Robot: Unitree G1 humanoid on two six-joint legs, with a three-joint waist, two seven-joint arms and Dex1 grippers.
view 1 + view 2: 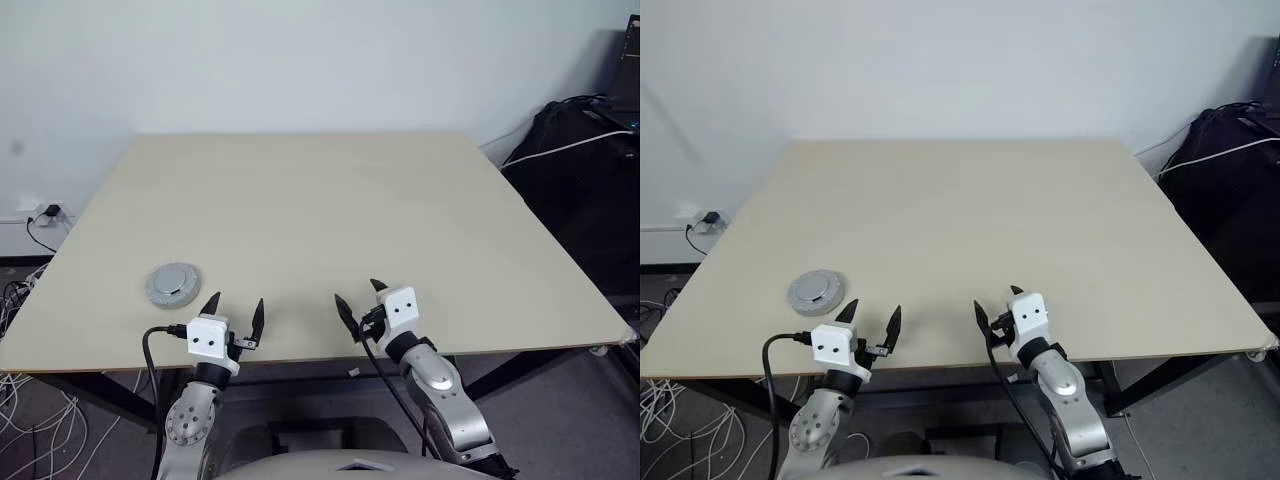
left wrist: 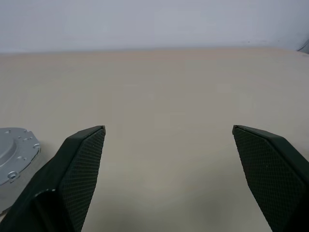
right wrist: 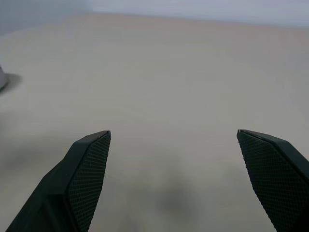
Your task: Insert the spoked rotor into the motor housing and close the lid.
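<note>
A round grey-silver disc [image 1: 173, 284] with a raised middle lies flat near the table's front left corner. It looks like the lid, and its edge shows in the left wrist view [image 2: 12, 150]. The motor housing is the thick round body under the disc; the spoked rotor is hidden, and I cannot tell whether it sits inside. My left gripper [image 1: 236, 300] hovers open at the front edge, just right of the disc and apart from it, with nothing between its fingers [image 2: 82, 159]. My right gripper [image 1: 357, 291] is open and empty further right, over bare tabletop.
The pale wooden table [image 1: 320, 200] stretches away ahead of both grippers. A black bag [image 1: 585, 150] with a white cable stands off the table's right side. A wall socket with cables [image 1: 45, 212] sits low at the left.
</note>
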